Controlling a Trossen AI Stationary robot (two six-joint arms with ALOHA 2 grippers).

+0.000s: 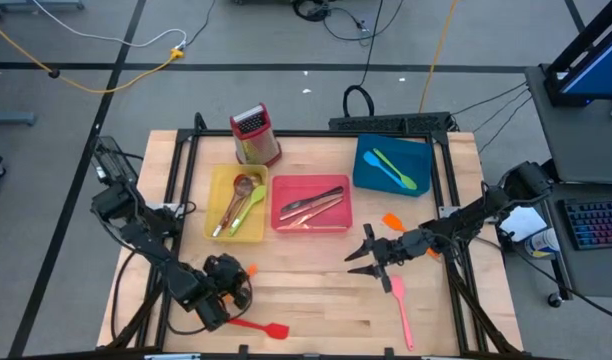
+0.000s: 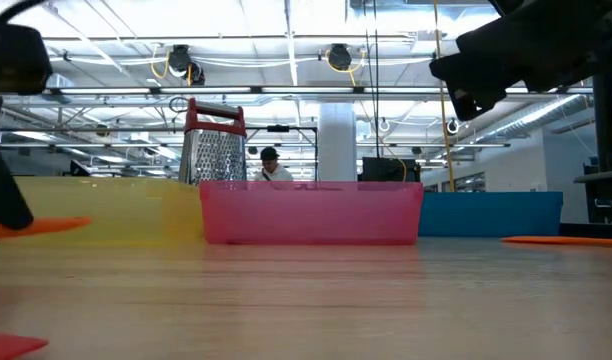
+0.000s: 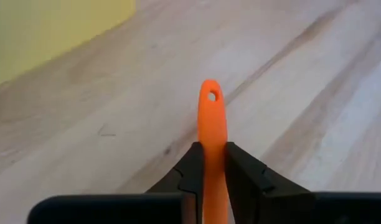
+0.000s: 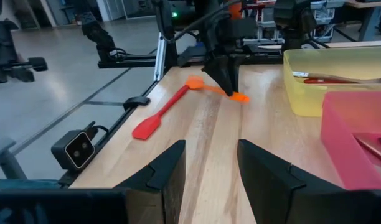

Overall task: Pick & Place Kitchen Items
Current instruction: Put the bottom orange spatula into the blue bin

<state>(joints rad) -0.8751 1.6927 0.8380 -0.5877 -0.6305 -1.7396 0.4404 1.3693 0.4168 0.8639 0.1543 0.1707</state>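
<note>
High view: on the table (image 1: 316, 300), near its front-left corner, the left gripper (image 1: 241, 281) pinches an orange spatula (image 3: 211, 127) by its handle. The grasp looks made; next comes carrying it toward the right gripper. The right gripper (image 1: 364, 255) waits mid-table, spread.

Left claw (image 3: 213, 171) clamped (right claw (image 4: 210, 163) agape).

- Bare desk (image 1: 316, 290) at centre front — open passage between both arms.
- Trays and grater (image 1: 254, 136) block twelve o'clock.
- Pink spatula (image 1: 400, 310) at four, red spatula (image 1: 260, 326) at seven — low obstacles.
</note>
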